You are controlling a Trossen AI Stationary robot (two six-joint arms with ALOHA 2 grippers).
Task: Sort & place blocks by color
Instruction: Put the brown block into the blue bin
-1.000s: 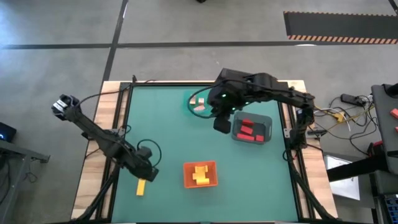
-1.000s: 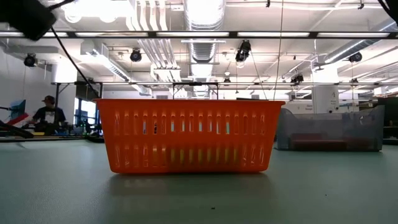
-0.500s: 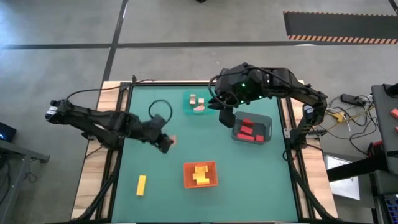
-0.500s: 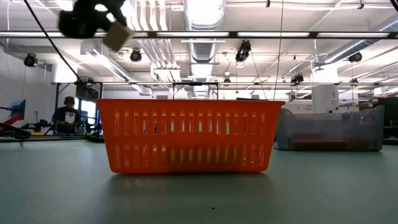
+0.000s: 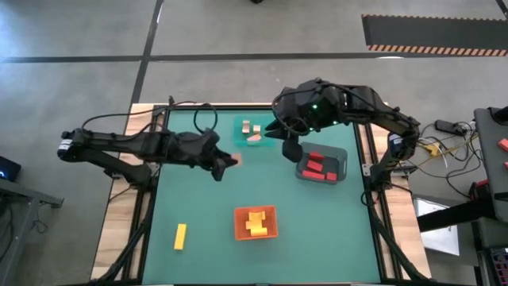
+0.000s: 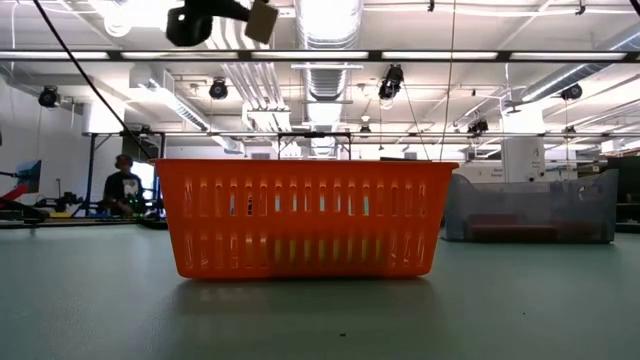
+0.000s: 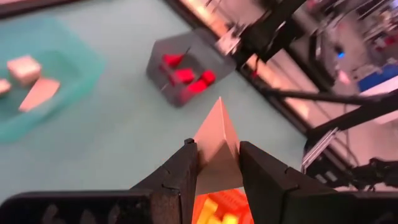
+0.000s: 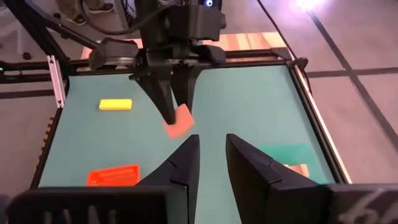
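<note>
My left gripper (image 5: 228,162) hangs high over the table's middle left, shut on a plain tan wedge block (image 7: 217,127). The wedge also shows in the right wrist view (image 8: 180,121) and at the top of the low view (image 6: 262,19). My right gripper (image 8: 211,155) is nearly shut and empty, up in the air between the teal tray (image 5: 252,131) and the grey tray (image 5: 321,164). The teal tray holds tan blocks, the grey tray red blocks, the orange tray (image 5: 255,222) yellow blocks. A yellow bar (image 5: 180,236) lies flat on the table at the near left. My left gripper pinches the tan wedge by its two flat side faces (image 7: 214,163) between its two fingers. The wedge's pointed end (image 7: 219,106) sticks out past the fingertips. The fingers come from the table's left, slanting down. The wedge is lifted clear of the table.
The orange tray stands in the near middle and fills the low view (image 6: 305,218), with the grey tray behind it at the right (image 6: 528,207). A person stands in the room beyond the table (image 6: 123,188). Bare green mat lies between the trays.
My left gripper has risen from beside the yellow bar at the near left and swung toward the far right, toward the teal tray, carrying the tan wedge clear of the table. The yellow bar has stayed where it was.
</note>
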